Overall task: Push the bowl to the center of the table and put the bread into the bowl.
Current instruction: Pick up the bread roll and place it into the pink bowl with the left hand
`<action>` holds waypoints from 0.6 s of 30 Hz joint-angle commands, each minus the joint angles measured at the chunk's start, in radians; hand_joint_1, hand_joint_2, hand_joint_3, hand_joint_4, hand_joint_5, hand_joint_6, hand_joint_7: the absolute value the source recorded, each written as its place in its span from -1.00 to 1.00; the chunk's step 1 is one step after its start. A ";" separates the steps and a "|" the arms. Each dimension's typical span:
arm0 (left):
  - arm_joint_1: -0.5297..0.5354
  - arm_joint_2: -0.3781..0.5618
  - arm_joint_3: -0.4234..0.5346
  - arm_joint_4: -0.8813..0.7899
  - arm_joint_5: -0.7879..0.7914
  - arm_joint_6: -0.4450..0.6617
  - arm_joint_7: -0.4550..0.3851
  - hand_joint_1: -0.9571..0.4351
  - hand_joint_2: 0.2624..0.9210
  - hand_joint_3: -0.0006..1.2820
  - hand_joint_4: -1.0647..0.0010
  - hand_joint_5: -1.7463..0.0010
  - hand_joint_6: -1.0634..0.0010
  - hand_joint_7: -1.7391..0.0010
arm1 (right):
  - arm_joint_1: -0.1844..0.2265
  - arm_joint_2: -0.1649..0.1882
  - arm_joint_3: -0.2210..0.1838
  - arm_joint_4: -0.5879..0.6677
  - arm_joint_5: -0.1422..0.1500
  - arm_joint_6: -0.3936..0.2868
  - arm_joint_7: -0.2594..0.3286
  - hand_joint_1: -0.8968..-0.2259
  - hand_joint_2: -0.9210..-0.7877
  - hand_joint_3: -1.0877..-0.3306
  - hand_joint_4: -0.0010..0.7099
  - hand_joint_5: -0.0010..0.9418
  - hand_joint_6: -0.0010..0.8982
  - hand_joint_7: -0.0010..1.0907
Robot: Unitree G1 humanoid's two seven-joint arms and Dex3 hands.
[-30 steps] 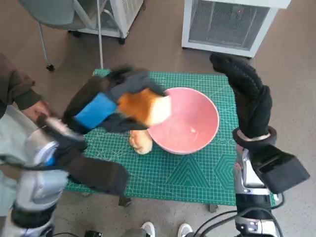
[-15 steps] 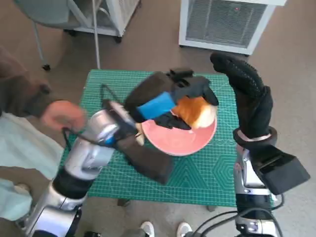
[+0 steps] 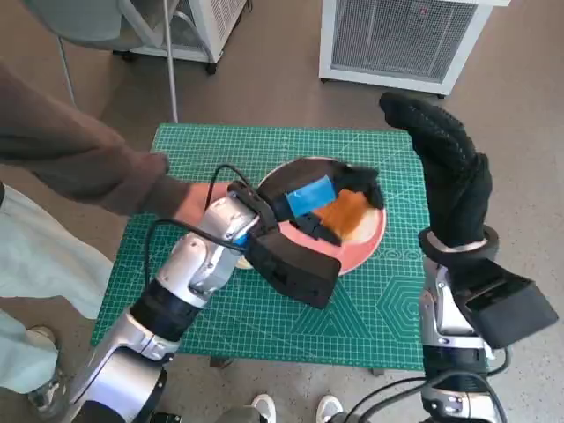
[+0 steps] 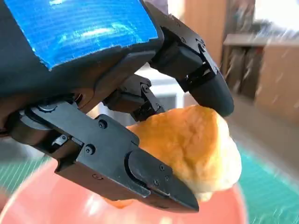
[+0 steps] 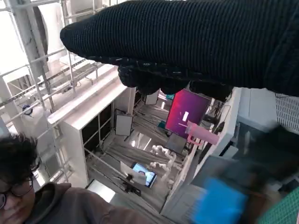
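Pink bowl [image 3: 370,242] sits mid-desk [image 3: 370,308] on the green mat; the left hand [image 3: 322,198] grasps the golden bread [image 3: 345,211] just over it, while the right hand [image 3: 445,167] stands raised beside, released.

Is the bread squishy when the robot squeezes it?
Probably soft: the bread looks puffy and rounded where the left robot hand grips it, and the fingers seem to press in slightly. It likely weighs little, since it hangs above the pink bowl in a light hold. If dropped, its rounded shape might roll a bit.
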 commanded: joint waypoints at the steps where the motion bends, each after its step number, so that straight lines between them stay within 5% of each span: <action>1: -0.006 0.019 0.006 -0.032 -0.020 0.042 -0.090 0.07 0.71 -0.98 0.54 0.90 0.49 0.77 | 0.021 0.000 -0.004 -0.002 0.007 0.006 -0.005 -0.29 -1.00 -0.31 -0.25 -1.00 -1.00 0.14; 8: 0.028 0.040 0.054 -0.102 -0.083 0.064 -0.144 -0.18 0.70 -0.99 0.84 0.99 0.60 0.89 | 0.021 0.004 -0.004 -0.002 0.002 0.007 -0.012 -0.28 -1.00 -0.31 -0.25 -1.00 -1.00 0.14; 18: 0.110 0.129 0.133 -0.266 -0.130 0.056 -0.149 -0.26 0.74 -0.99 0.97 1.00 0.66 0.93 | 0.020 0.012 0.000 0.002 -0.008 0.002 -0.021 -0.28 -1.00 -0.31 -0.25 -0.99 -1.00 0.14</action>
